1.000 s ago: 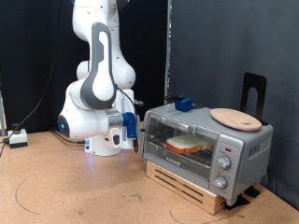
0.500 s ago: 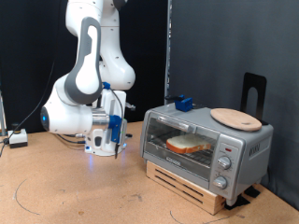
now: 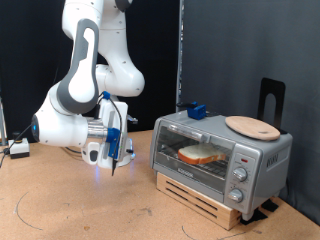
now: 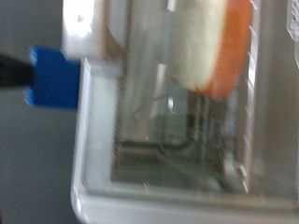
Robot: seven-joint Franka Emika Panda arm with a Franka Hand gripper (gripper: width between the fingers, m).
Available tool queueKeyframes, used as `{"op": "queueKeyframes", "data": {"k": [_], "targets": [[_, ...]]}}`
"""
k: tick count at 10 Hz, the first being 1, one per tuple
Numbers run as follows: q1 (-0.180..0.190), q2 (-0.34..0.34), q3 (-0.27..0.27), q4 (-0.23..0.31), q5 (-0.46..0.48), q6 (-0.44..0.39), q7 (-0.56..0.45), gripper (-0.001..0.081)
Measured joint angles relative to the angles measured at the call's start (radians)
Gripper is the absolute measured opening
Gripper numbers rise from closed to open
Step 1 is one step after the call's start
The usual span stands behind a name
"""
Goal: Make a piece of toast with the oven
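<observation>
One piece of toast (image 3: pixel 203 154), judged light and crumbly, is seen inside the shut oven (image 3: pixel 219 154); the tool (image 3: pixel 115 170) grips nothing, its opening cannot be told.

Showing in the exterior view are one oven (image 3: pixel 220 158), one piece of toast (image 3: pixel 203 155) sitting inside it, one round wooden plate (image 3: pixel 252 126) and one small blue block (image 3: pixel 196 110) lying on top, and two knobs (image 3: pixel 239 176) lining its panel.
</observation>
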Motion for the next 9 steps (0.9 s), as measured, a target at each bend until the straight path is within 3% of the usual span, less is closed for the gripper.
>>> {"op": "queueKeyframes", "data": {"k": [3, 5, 7, 9], "targets": [[0.031, 0.067, 0.056, 0.063, 0.094, -0.005, 0.020, 0.0809], [0.067, 0.102, 0.088, 0.098, 0.141, 0.082, 0.088, 0.0809], [0.091, 0.108, 0.112, 0.088, 0.322, 0.213, 0.065, 0.0809], [0.087, 0.116, 0.109, 0.106, 0.244, 0.114, 0.087, 0.0809]]}}
